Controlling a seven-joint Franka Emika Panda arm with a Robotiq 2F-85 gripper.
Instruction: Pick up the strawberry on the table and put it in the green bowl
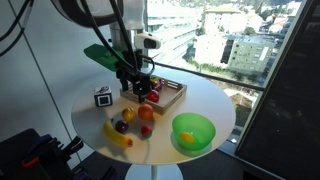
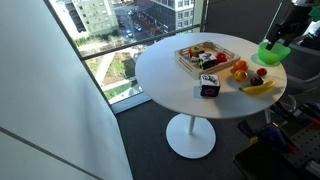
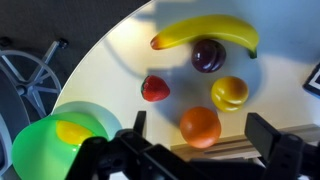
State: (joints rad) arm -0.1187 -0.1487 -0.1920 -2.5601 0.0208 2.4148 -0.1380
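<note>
The strawberry point(image 3: 155, 88) is small and bright red and lies on the round white table point(image 3: 110, 60), between the green bowl point(image 3: 45, 150) and the other fruits. It also shows in both exterior views point(image 1: 145, 130) point(image 2: 260, 72). The lime-green bowl point(image 1: 193, 131) point(image 2: 272, 50) stands near the table edge with a yellow piece inside. My gripper point(image 3: 203, 135) point(image 1: 140, 84) is open and empty. It hovers above the orange fruit point(image 3: 200, 125) by the tray edge, a little to the side of the strawberry.
A banana point(image 3: 205, 33), a dark plum point(image 3: 208, 55) and a yellow fruit point(image 3: 229, 92) lie close to the strawberry. A wooden tray point(image 1: 168, 95) with toy food stands behind them, and a small cube point(image 1: 102, 97) beside it. Windows run along one side of the table.
</note>
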